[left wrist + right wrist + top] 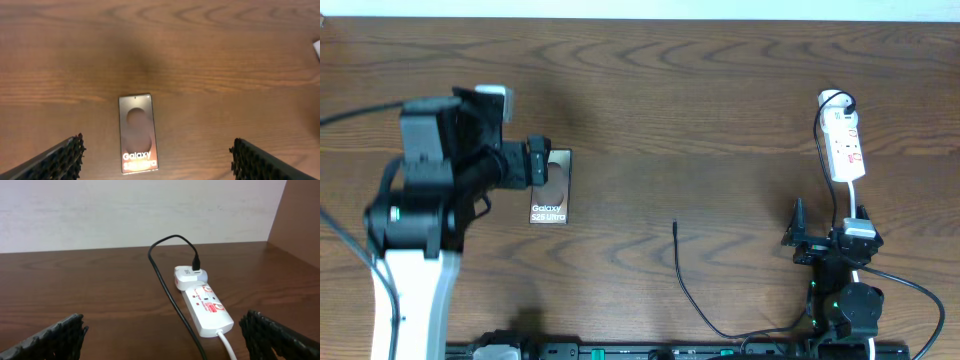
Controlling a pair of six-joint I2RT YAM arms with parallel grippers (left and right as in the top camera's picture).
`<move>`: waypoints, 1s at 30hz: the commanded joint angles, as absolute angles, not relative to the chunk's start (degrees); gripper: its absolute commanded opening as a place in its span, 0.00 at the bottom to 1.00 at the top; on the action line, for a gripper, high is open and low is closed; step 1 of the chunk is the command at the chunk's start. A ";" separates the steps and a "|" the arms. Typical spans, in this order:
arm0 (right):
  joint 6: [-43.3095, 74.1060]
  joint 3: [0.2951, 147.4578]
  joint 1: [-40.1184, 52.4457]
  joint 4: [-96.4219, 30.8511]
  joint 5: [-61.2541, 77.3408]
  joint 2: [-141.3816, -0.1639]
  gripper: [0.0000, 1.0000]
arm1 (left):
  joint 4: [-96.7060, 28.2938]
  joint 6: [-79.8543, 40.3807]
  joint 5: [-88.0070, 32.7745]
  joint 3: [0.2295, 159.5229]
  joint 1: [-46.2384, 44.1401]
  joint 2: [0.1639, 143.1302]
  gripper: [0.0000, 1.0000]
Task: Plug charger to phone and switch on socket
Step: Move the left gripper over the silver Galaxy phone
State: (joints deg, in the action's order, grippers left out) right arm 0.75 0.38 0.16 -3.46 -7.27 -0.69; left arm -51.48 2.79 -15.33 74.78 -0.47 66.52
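Your left gripper [157,152] hangs with jaws spread wide over the phone [550,200], which lies flat on the table [720,100], while your right gripper [162,325], jaws likewise apart, faces the socket [207,307], and the charger [685,285] tip rests between them, well apart from the phone.

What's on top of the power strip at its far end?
A white adapter sits plugged into the power strip, with the black charger cable entering its top. The outlet beneath the adapter is covered, so its pins can't be seen.
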 commanded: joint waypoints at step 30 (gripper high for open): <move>-0.08 0.32 -0.56 -3.66 -7.16 -0.30 0.99 | -55.57 1.61 -13.82 79.37 -0.27 90.41 0.99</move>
State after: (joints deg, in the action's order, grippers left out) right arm 0.75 0.38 0.16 -3.44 -7.27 -0.69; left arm -55.96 1.50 -14.44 78.59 -0.47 90.28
